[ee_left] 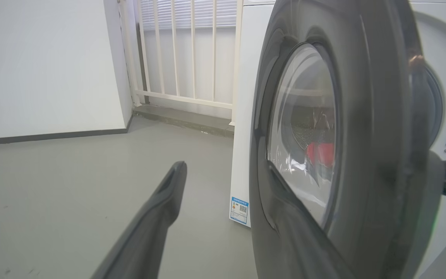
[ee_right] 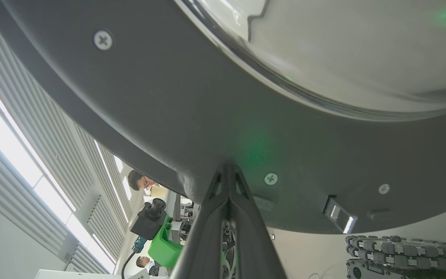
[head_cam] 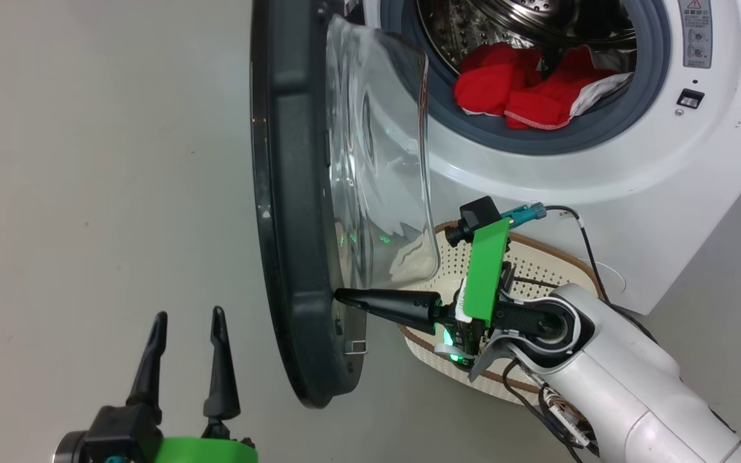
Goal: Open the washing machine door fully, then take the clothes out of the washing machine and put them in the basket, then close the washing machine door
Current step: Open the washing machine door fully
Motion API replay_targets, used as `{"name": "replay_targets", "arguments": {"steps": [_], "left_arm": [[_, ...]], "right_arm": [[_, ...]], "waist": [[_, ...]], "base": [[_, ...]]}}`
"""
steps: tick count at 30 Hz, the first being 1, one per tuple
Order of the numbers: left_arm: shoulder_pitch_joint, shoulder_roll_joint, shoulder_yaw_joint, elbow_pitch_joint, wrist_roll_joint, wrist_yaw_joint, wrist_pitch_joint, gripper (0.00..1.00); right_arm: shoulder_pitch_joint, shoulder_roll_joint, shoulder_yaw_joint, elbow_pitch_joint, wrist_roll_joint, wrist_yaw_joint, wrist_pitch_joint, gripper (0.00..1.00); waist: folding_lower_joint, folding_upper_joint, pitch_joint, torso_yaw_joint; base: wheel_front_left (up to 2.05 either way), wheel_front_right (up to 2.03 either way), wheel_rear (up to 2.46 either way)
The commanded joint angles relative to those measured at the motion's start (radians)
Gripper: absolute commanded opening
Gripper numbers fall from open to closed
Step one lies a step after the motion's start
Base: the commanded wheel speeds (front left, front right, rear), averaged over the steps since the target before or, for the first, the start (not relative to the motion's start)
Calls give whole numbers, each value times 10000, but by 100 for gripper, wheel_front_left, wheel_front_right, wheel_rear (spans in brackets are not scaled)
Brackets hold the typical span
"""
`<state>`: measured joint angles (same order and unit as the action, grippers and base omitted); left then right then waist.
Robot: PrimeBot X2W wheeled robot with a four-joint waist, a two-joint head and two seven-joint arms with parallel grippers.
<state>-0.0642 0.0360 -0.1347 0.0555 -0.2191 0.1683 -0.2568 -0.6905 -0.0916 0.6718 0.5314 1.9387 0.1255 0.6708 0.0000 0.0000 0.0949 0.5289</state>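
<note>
Centre frame, right gripper (head_cam: 338, 296), jaws pressed together, empty, touches the washing machine door (head_cam: 287, 193) (seen edge-on); lower left, left gripper (head_cam: 190, 313), jaws spread wide, empty.

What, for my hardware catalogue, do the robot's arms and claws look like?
The left claw and right claw each have two long, tapering black fingers on a bright green plastic mount. The right arm has a glossy white rounded forearm shell, a small black boxy camera with a teal plug, thin black cables and a green indicator light.
</note>
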Motion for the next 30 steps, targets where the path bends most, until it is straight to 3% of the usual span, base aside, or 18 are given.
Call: {"name": "replay_targets", "arguments": {"steps": [1, 14, 16, 17, 18, 19, 30], "left_arm": [[-36, 143, 333, -297, -73, 98, -49, 100], [-10, 181, 312, -163, -12, 96, -49, 100], [-15, 209, 299, -112, -8, 101, -38, 100], [-18, 223, 297, -90, -11, 107, -26, 100], [-18, 223, 297, -90, -11, 107, -26, 100], [-22, 237, 297, -73, -15, 113, -14, 100], [112, 473, 254, 65, -53, 114, 283, 100]], "right_arm": [[-212, 310, 25, -195, -99, 52, 62, 0], [-104, 389, -204, -27, -444, 52, 35, 0], [-102, 387, -233, 32, -650, 52, -132, 43], [-91, 373, -267, 30, -756, 52, -222, 77], [-91, 373, -267, 30, -756, 52, -222, 77], [-58, 351, -329, 51, -832, 52, -335, 100], [358, -454, -159, -113, -3468, 52, -2919, 100]], "waist": [[0, 0, 18, 8], [0, 0, -108, -38], [0, 0, -145, -55], [0, 0, -166, -66], [0, 0, -166, -66], [0, 0, -192, -77], [0, 0, -587, -252]], "base": [[0, 0, 0], [0, 0, 0], [0, 0, 0], [0, 0, 0], [0, 0, 0], [0, 0, 0], [0, 0, 0]]}}
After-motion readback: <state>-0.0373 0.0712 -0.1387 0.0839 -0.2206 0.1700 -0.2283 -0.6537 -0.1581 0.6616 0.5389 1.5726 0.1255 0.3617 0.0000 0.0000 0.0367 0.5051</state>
